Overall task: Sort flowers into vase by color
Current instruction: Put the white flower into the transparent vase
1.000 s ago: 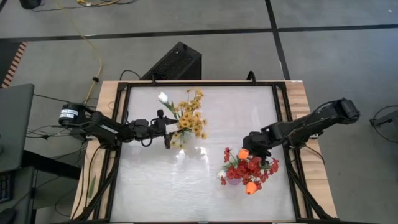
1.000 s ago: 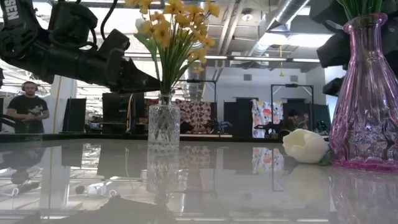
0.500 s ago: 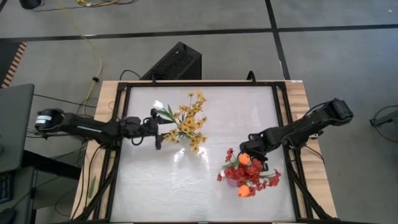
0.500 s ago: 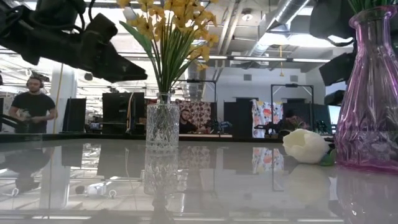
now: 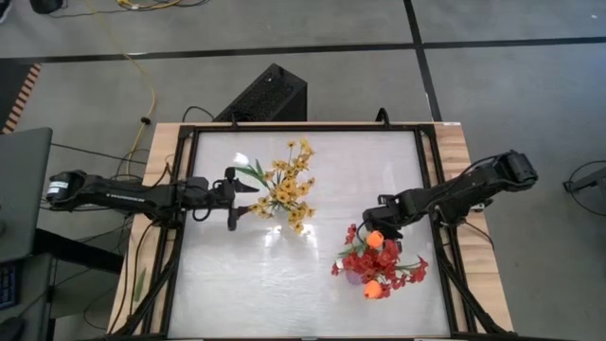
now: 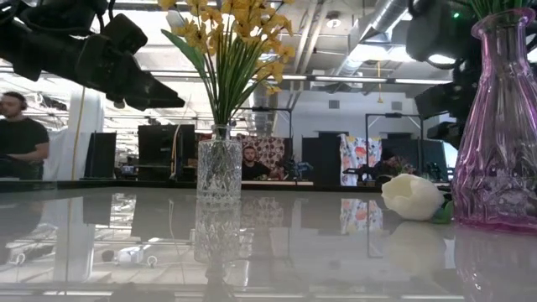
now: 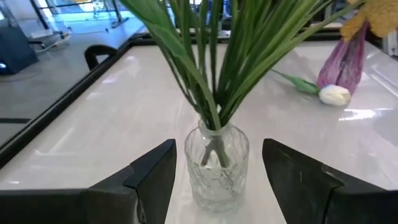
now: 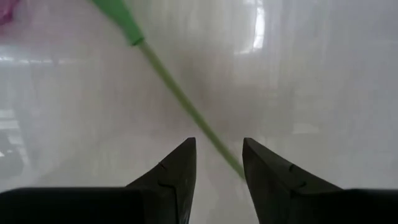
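Note:
Yellow blossom sprays (image 5: 287,188) stand upright in a clear glass vase (image 7: 217,174) left of the table's middle. My left gripper (image 5: 233,197) is open, level, just left of that vase; its fingers flank the vase in the left wrist view without touching. Red sprays (image 5: 379,263) with orange tulip buds (image 5: 375,241) fill the purple vase (image 6: 502,143) at the near right. A white tulip (image 6: 411,197) lies on its side on the table beside the purple vase. My right gripper (image 8: 219,142) is open, pointing down over the tulip's green stem (image 8: 180,99).
A black frame rail (image 5: 428,161) borders the glossy table. A black box (image 5: 268,93) sits beyond the far edge. People (image 6: 15,134) stand in the room behind. Bare tabletop (image 5: 237,284) lies at the near left and at the far right.
My left gripper has drawn back from the yellow flowers' stems toward the table's left edge. The yellow bunch still stands upright and spread in its vase. My right gripper has shifted a little toward the far edge, beside the red bouquet.

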Robot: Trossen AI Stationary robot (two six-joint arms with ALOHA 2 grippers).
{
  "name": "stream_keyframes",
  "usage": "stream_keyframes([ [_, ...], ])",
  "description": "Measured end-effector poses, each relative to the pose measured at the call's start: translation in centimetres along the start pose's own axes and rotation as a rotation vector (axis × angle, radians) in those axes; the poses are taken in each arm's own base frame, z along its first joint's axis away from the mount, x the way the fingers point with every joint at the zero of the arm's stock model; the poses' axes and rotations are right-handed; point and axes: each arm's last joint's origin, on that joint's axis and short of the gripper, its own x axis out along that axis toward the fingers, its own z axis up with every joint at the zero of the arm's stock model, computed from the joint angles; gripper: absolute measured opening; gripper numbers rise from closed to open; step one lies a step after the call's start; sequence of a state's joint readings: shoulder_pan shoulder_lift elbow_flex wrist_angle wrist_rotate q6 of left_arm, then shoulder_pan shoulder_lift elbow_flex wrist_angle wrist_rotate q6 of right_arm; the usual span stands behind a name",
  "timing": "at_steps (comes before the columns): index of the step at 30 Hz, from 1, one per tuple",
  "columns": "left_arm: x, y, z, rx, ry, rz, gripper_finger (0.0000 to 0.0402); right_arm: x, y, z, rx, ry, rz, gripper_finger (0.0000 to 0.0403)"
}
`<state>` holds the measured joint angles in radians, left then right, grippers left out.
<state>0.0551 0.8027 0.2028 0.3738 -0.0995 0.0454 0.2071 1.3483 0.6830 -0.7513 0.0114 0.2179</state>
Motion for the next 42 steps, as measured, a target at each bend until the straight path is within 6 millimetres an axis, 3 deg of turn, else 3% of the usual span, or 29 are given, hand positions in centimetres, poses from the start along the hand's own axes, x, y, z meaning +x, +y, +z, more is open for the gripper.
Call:
stream_keyframes([
  [5, 0.0, -0.1, -0.2, -0.002, 0.024, -0.018, 0.0229, 0.5, -0.2, 0.5, 0.009, -0.014, 0.005, 0.0158],
  [13, 0.0, -0.1, -0.7, -0.003, 0.068, -0.019, 0.0229, 3.3, 0.3, 1.4, -0.025, 0.071, 0.059, 0.015],
  [17, 0.0, -0.1, -0.7, -0.001, 0.076, -0.015, 0.0229, 3.3, 0.3, 1.5, -0.025, 0.073, 0.063, 0.0097],
  [20, 0.0, -0.1, -0.7, -0.001, 0.075, -0.013, 0.0229, 2.2, 0.3, 1.8, -0.032, 0.016, 0.051, 0.0031],
  [22, 0.0, -0.1, -0.7, -0.001, 0.075, -0.013, 0.0229, 1.1, 0.1, 2.0, -0.055, -0.041, 0.028, 0.0017],
  [27, 0.0, -0.1, -0.7, -0.036, 0.076, -0.012, 0.0229, -3.3, -1.1, 2.6, -0.024, -0.345, -0.052, 0.0021],
  [33, 0.0, -0.1, -0.8, -0.068, 0.082, -0.016, 0.0229, -8.5, -3.1, 4.2, 0.076, -1.025, -0.094, 0.0017],
  [38, 0.0, -0.1, -0.9, -0.087, 0.096, -0.016, 0.0229, -9.6, -4.8, 4.8, 0.107, -1.45, -0.141, 0.0017],
  [42, 0.0, -0.1, -0.8, -0.102, 0.084, -0.015, 0.0229, -8.4, -5.9, 6.0, 0.169, -1.628, -0.142, 0.0017],
])
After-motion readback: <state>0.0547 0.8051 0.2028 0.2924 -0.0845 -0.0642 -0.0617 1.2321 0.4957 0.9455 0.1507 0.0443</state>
